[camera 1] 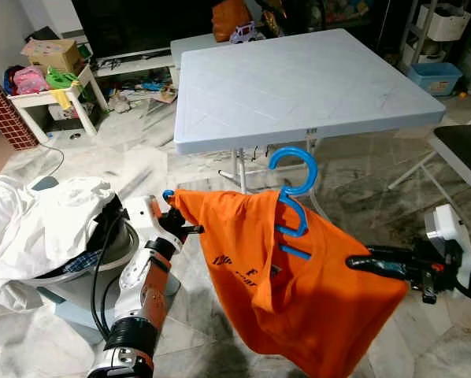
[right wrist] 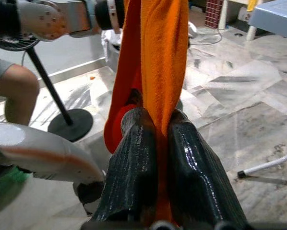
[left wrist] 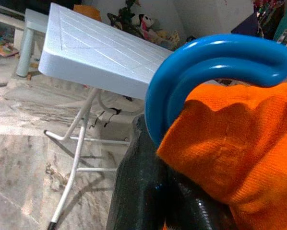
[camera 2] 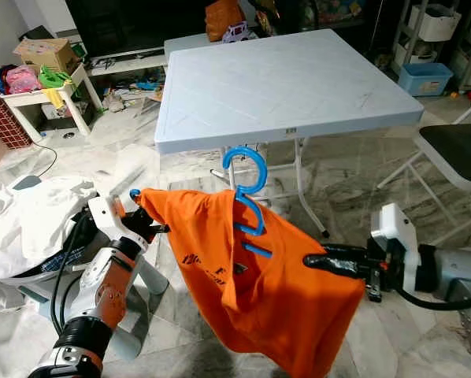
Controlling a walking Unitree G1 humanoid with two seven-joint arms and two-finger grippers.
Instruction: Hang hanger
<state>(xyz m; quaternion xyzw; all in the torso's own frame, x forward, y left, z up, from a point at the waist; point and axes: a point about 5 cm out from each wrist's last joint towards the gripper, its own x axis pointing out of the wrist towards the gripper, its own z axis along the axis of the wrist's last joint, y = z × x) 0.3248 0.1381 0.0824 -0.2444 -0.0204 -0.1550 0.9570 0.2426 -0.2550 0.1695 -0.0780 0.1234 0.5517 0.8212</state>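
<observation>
Both end effectors pinched: left end effector (camera 1: 175,211) on hanger (camera 1: 292,193), right end effector (camera 1: 357,262) on shirt (camera 1: 298,291). Your shirt may slide off.

Head cameras: high, facing forward-down, sharing table (camera 1: 298,87) and shirt (camera 1: 298,291). Wrist cameras: very close along fingers (right wrist: 134,167), on cloth.

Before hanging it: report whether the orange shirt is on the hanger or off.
On. The orange shirt drapes over the blue hanger, hook sticking up; left gripper and right gripper pinch its two ends.
</observation>
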